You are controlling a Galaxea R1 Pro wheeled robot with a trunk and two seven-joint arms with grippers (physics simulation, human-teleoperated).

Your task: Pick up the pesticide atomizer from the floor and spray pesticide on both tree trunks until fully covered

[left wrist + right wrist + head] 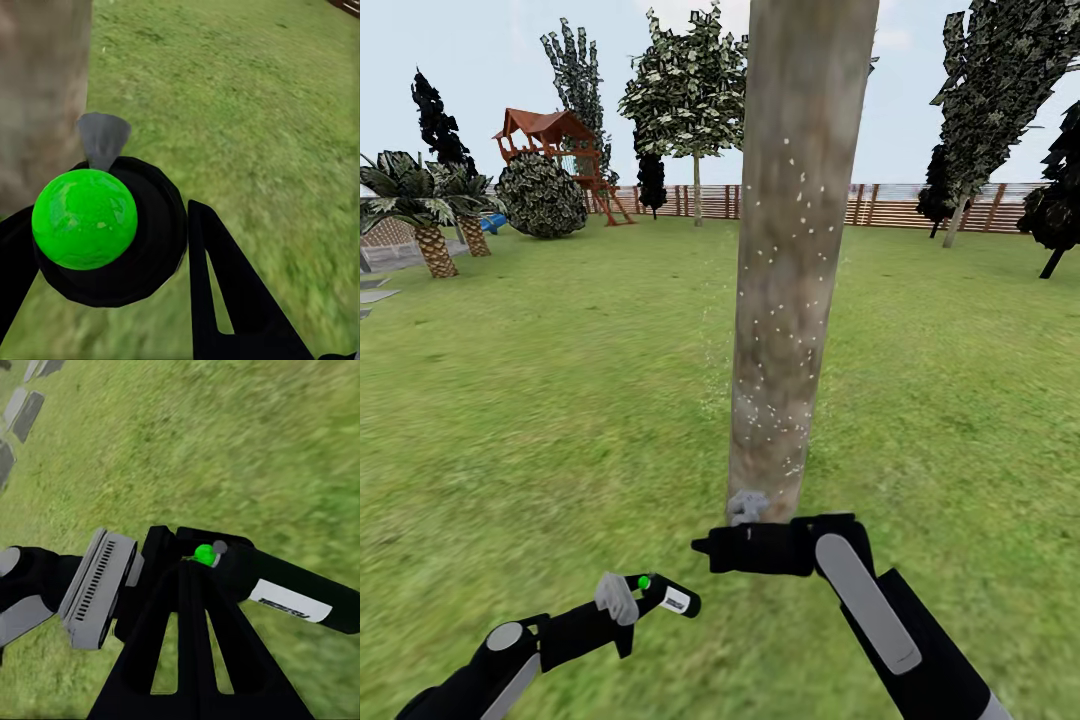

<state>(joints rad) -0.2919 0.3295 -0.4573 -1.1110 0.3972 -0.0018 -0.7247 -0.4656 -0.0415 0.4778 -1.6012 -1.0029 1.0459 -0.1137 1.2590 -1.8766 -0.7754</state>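
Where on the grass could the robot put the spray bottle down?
Open grass lies left of the tree trunk, toward the palms, and right of it, toward the fence. It's crowded at the trunk's foot, where the right gripper sits and the left gripper holds the pesticide atomizer.

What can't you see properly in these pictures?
- Tree trunk: the head view's upper edge cuts off its top, and its far side faces away, so the white specks there cannot be checked.
- Pesticide atomizer: the label's writing is too small and blurred, even in the right wrist view.
- Right end effector: it overlaps the trunk's base in the head view, so I cannot tell whether they touch.
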